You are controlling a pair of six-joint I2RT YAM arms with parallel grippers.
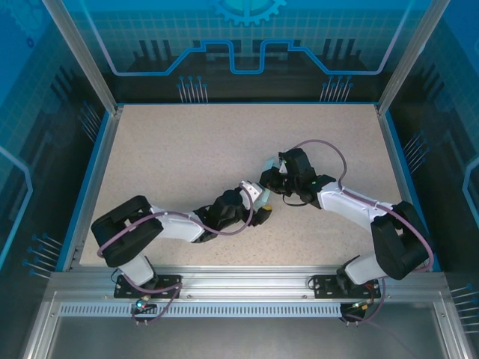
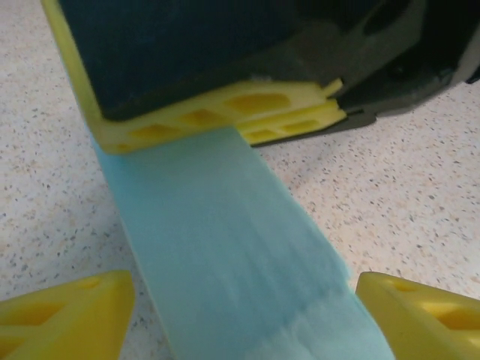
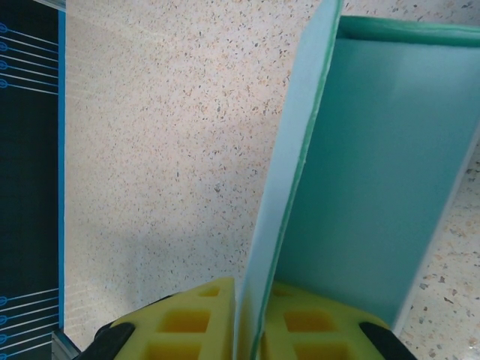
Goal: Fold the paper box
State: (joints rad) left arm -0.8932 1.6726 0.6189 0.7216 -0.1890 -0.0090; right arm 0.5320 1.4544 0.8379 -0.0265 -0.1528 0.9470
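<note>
thing: paper box (image 2: pixel 232 247); pale light-blue thin card; partly folded, still open
shape: in the right wrist view, an open trough; one wall upright and seen edge-on; an end wall folded across the far side; inner face looks teal-green
flap: in the left wrist view, a long flat panel; lies low over the table (image 2: pixel 390 210)
hold: upright wall pinched in the right gripper (image 3: pixel 244 304)
place: about mid-table

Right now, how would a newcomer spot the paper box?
On the speckled table, look mid-table where both arms meet. The paper box is the thin pale blue-green card there, one wall pinched in the yellow-fingered right gripper. It alone is thin card, not bulky machinery.
</note>
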